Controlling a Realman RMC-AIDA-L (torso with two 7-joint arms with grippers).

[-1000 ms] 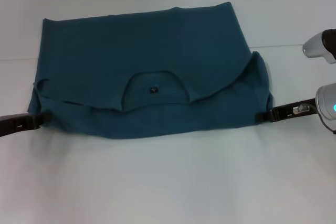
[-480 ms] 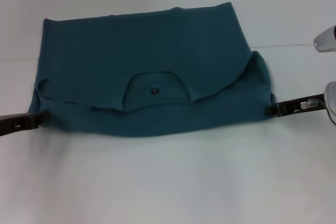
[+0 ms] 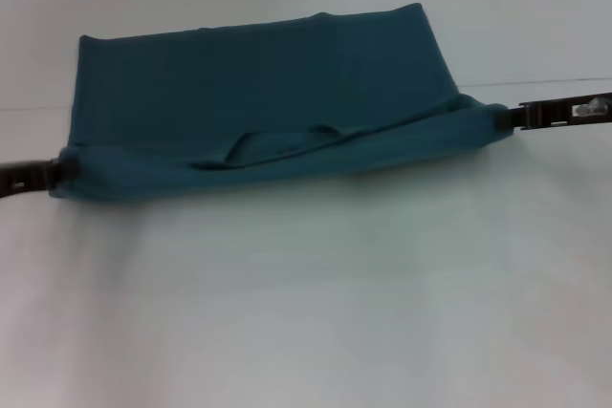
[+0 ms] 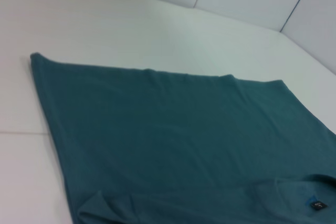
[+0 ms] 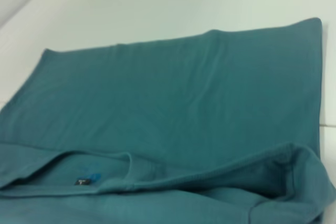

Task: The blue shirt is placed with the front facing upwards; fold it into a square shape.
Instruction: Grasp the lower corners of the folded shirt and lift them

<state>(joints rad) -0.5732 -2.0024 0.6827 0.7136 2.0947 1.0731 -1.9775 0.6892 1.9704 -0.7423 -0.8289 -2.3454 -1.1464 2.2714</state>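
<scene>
The blue shirt (image 3: 258, 93) lies on the white table, plain side up, sleeves folded in. Its near edge with the round collar (image 3: 277, 140) is lifted off the table and stretched between both grippers. My left gripper (image 3: 59, 173) is shut on the shirt's near left corner. At the near right corner, held higher, my right gripper (image 3: 507, 117) is also shut on the cloth. The left wrist view shows the shirt (image 4: 173, 129) and its small black tag (image 4: 316, 203). The right wrist view looks over the raised collar fold (image 5: 173, 182) onto the flat part. No fingers show in either wrist view.
The white table (image 3: 306, 312) stretches bare in front of the shirt. A thin seam line (image 3: 535, 81) crosses the table at the right, behind the right gripper. Walls rise behind the table in the left wrist view.
Both grippers have risen and moved away from me, lifting the shirt's near edge and carrying it toward the far hem. The right arm's white body has left the view.
</scene>
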